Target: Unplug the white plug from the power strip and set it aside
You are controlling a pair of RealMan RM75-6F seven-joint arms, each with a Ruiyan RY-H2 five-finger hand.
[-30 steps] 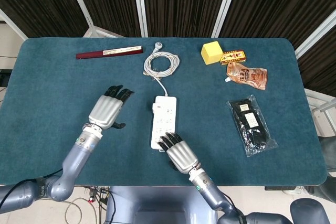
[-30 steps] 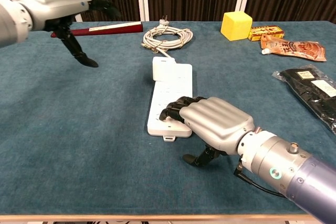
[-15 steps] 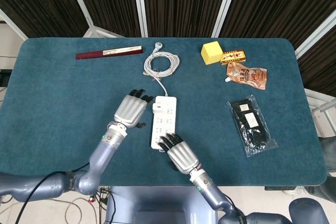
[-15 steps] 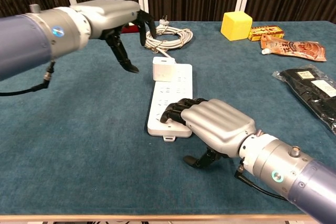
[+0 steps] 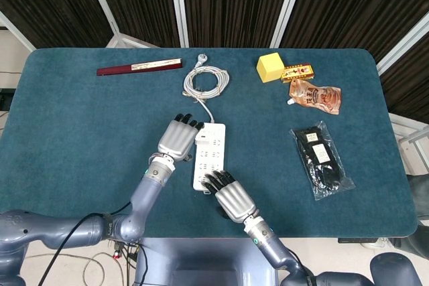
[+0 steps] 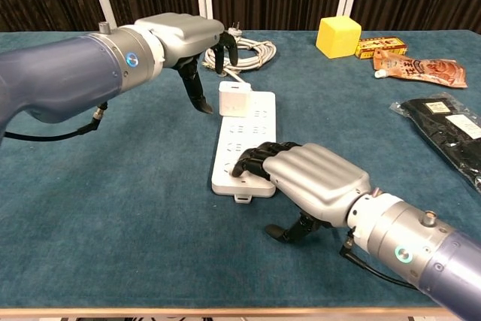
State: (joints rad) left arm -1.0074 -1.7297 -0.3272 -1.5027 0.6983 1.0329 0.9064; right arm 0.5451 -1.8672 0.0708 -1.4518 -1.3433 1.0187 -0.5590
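The head view looks steeply down on the whole table [image 5: 67,132]; the chest view faces across it, low and close, sharing the power strip [image 5: 210,154].

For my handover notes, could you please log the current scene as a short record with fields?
target: white plug, seated at the far end of the white power strip
left hand: just left of the plug, fingers not yet around it, not gripping yet
right hand: fingertips press the strip's near end
cord: coiled white cable behind the strip
other items: yellow cube, dark red flat case, black packet in clear wrap, all on the teal table
task status: plug not yet out
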